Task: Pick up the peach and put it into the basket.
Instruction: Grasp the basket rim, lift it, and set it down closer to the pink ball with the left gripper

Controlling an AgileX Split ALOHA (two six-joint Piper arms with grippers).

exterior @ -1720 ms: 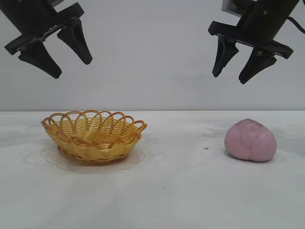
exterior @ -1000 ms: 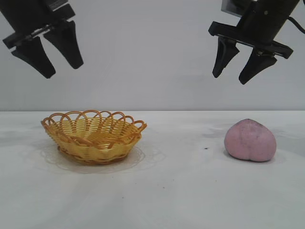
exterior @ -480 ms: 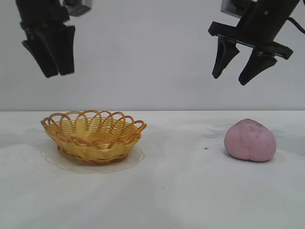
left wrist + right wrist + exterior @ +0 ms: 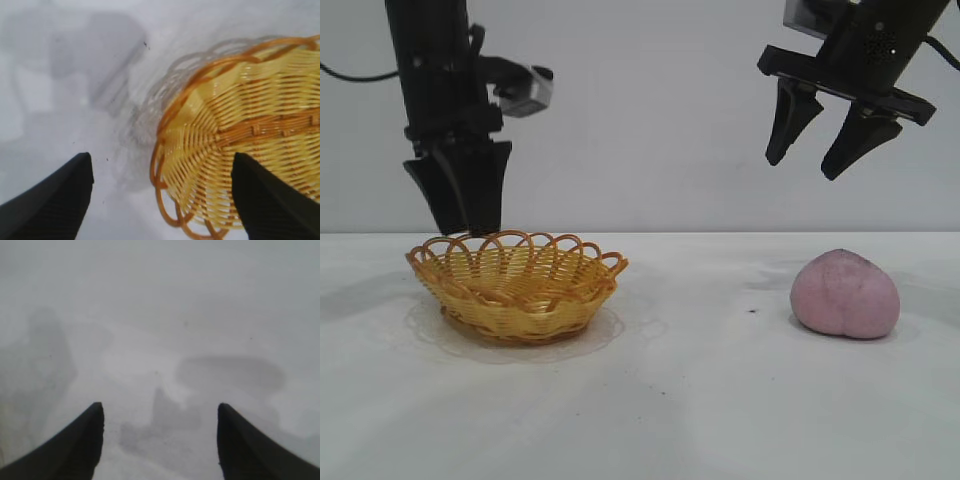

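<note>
The pink-mauve peach (image 4: 846, 295) lies on the white table at the right. The yellow wicker basket (image 4: 517, 284) with an orange looped rim stands at the left and is empty. My left gripper (image 4: 462, 222) hangs open just above the basket's far left rim; in the left wrist view the basket's rim (image 4: 165, 125) lies between its fingertips (image 4: 162, 161). My right gripper (image 4: 804, 166) is open, high above the table and above the peach, slightly to its left. The right wrist view shows only bare table between its fingertips (image 4: 161, 410); the peach is out of that view.
The white table (image 4: 710, 400) runs wide between basket and peach, with a small dark speck (image 4: 752, 311) left of the peach. A plain grey wall stands behind.
My left gripper has turned and come down from the upper left to just above the basket's far left rim. The right gripper, peach and basket have not moved.
</note>
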